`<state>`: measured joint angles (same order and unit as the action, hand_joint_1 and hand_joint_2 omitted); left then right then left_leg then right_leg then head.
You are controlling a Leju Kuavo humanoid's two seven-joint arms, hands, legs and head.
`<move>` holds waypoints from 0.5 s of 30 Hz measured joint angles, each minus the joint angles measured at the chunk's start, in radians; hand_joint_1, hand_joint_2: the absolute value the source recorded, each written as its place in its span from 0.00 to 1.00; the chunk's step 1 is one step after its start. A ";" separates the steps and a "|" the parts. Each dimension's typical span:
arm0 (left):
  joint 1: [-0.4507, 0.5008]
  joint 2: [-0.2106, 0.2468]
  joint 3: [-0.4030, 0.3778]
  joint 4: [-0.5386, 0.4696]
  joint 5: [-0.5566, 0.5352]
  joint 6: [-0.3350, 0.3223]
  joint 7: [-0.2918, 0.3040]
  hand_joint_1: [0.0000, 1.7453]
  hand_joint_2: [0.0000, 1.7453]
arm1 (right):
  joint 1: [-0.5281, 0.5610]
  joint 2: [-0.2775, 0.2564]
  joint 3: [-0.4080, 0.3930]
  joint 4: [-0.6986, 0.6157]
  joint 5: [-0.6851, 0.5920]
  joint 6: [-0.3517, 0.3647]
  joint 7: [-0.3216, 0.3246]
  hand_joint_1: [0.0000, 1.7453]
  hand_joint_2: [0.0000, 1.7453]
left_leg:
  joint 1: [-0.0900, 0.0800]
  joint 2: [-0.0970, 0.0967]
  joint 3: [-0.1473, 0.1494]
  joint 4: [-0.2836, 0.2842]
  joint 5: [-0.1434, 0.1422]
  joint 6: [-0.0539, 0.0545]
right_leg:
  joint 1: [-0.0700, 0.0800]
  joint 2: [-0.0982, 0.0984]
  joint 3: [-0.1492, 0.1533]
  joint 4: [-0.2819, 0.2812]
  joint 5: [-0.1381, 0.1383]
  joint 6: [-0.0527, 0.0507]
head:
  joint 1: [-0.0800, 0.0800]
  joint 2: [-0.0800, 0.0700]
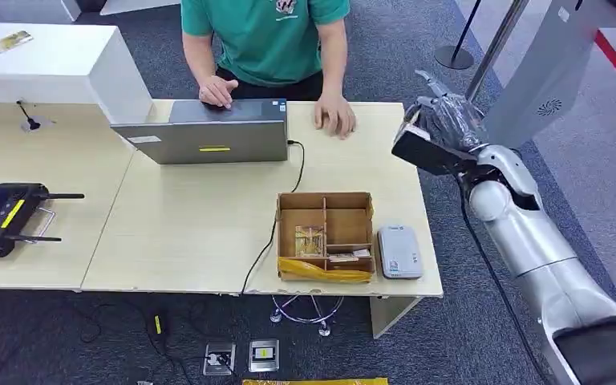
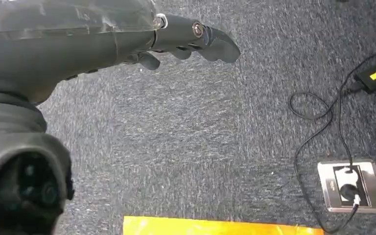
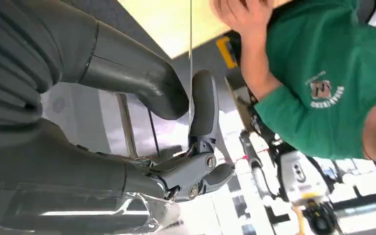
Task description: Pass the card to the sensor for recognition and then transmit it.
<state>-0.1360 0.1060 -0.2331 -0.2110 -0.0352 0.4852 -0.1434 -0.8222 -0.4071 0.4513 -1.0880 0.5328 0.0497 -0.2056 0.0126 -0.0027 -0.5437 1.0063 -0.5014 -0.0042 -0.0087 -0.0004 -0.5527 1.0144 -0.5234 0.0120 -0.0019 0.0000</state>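
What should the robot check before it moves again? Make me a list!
1. Card held by the right hand: ok, pinched between thumb and finger.
2. Sensor uncovered: ok, it lies beside the box.
3. Right hand over the sensor: not ok, it is raised beyond the table's far corner.
4. Person's hand ready to take the card: cannot tell, it rests on the table.
5. Left hand out of the way: ok, over the floor.
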 joint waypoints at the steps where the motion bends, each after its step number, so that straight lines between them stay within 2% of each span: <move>1: 0.000 0.000 0.000 0.000 0.002 0.001 0.000 0.00 0.00 | 0.008 -0.009 -0.003 -0.009 -0.014 0.013 0.006 1.00 1.00 | 0.000 0.000 0.000 0.000 0.000 0.000 | 0.000 0.000 0.000 0.000 0.000 0.000 | 0.000 0.000; 9: 0.001 -0.002 0.000 0.000 0.021 0.007 0.000 0.00 0.00 | 0.046 -0.066 -0.013 -0.054 -0.058 0.106 0.024 1.00 1.00 | 0.000 0.000 0.000 0.000 0.000 0.000 | 0.000 0.000 0.000 0.000 0.000 0.000 | 0.000 0.000; 15: 0.001 -0.005 0.001 0.000 0.041 0.011 0.000 0.00 0.00 | 0.047 -0.098 0.003 -0.051 -0.075 0.170 0.014 1.00 1.00 | 0.000 0.000 0.000 0.000 0.000 0.000 | 0.000 0.000 0.000 0.000 0.000 0.000 | 0.000 0.000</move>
<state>-0.1349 0.1007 -0.2319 -0.2106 0.0057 0.4967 -0.1434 -0.7755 -0.5050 0.4543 -1.1391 0.4574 0.2194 -0.1919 0.0126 -0.0025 -0.5441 1.0061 -0.5015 -0.0043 -0.0087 -0.0005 -0.5528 1.0144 -0.5234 0.0120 -0.0023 0.0000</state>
